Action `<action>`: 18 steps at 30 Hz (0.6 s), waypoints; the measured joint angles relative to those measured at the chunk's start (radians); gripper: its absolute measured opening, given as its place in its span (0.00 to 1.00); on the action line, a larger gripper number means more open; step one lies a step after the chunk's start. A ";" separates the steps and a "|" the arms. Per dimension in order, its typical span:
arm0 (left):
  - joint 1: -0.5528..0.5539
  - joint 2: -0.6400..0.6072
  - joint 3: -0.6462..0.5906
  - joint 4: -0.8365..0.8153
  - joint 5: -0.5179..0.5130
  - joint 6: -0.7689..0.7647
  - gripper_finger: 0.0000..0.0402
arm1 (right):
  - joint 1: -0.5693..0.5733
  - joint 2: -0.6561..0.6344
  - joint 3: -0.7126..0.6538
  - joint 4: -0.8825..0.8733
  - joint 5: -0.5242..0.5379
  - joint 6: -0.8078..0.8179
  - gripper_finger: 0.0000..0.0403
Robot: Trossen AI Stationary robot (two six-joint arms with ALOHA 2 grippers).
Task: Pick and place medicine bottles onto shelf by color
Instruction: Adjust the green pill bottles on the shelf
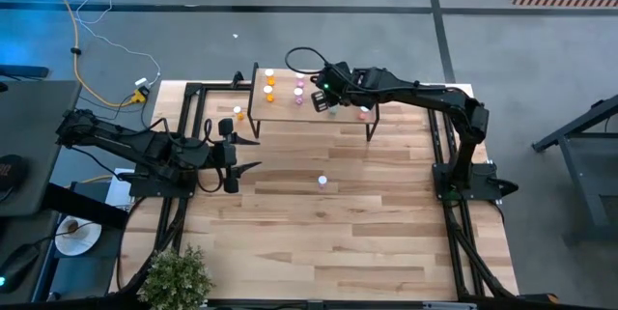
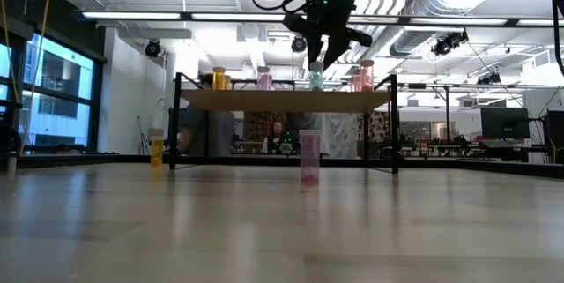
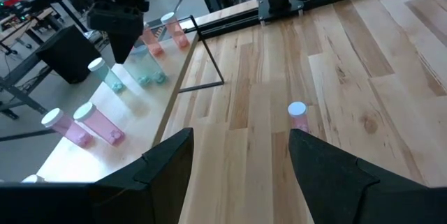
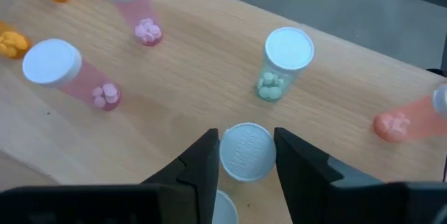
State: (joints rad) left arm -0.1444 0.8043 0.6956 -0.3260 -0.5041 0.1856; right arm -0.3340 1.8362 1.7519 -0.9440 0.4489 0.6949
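The shelf [image 1: 309, 115] stands at the table's far side with orange, pink, teal and red medicine bottles upright on its top. My right gripper [image 4: 246, 140] reaches over it from the right and is shut on a teal bottle [image 2: 315, 77]. A second teal bottle [image 4: 283, 60] stands just beyond it. A pink bottle [image 1: 323, 182] stands on its base mid-table. An orange bottle [image 1: 239, 112] stands on the table left of the shelf. My left gripper [image 3: 241, 147] hangs open above the table's left part, and the pink bottle [image 3: 298, 116] lies ahead of its fingers. My right gripper pinches the teal bottle's white cap [image 4: 246, 155] between its two fingers, one on each side of the round cap. The fingers come slanting down from above. The bottle stays upright, and in the low view its base looks to be on the shelf top.
The table's black frame rails [image 1: 193, 107] run along its left and right edges. A potted plant [image 1: 179, 276] sits at the near left corner. Bare wood lies between the shelf and the table's near edge. Room clutter shows behind the shelf in the low view.
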 joint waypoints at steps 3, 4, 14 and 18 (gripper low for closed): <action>0.000 0.000 0.000 0.000 0.000 0.000 0.56 | -0.001 -0.001 0.000 0.012 0.003 -0.007 0.30; 0.000 0.000 0.000 0.000 0.000 0.000 0.56 | -0.002 -0.001 0.000 0.016 0.003 -0.007 0.30; 0.000 0.000 0.000 0.000 0.000 0.000 0.56 | -0.018 -0.002 0.000 0.030 -0.006 -0.019 0.30; 0.000 0.000 0.000 -0.001 0.000 0.000 0.56 | -0.020 0.001 0.000 0.030 -0.020 -0.022 0.29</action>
State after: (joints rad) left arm -0.1444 0.8043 0.6956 -0.3268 -0.5041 0.1856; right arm -0.3542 1.8371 1.7519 -0.9142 0.4286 0.6729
